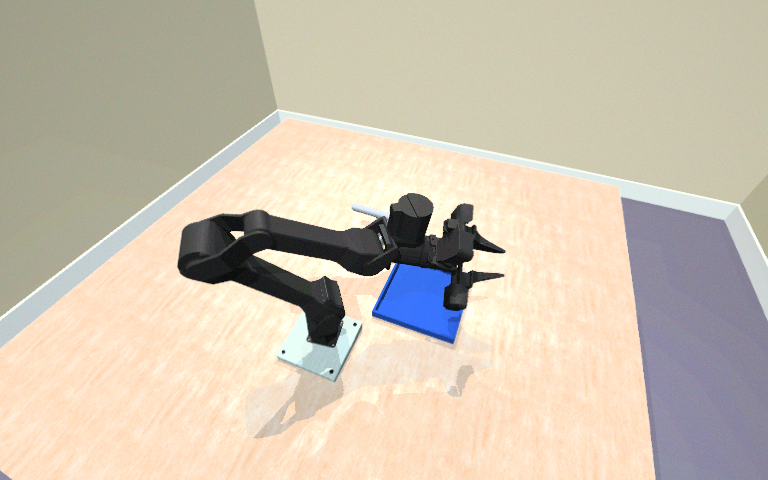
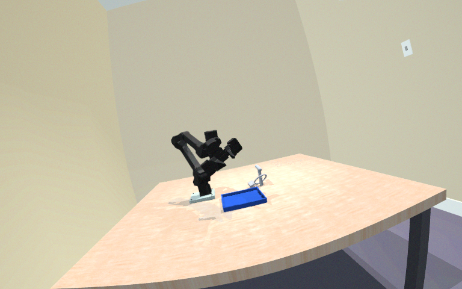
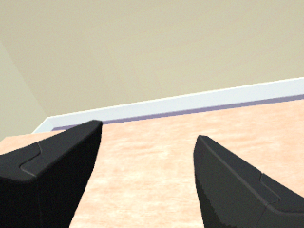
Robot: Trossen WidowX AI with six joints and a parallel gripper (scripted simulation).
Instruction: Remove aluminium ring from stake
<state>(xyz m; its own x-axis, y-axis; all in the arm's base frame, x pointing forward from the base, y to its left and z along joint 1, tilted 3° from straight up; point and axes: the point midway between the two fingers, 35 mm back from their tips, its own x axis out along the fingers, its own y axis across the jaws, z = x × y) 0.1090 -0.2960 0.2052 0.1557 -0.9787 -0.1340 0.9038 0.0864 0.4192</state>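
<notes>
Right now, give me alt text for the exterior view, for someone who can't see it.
A tilted ring circles a steel stake behind a blue tray on a wooden table, with a black robot arm raised beside them.
</notes>
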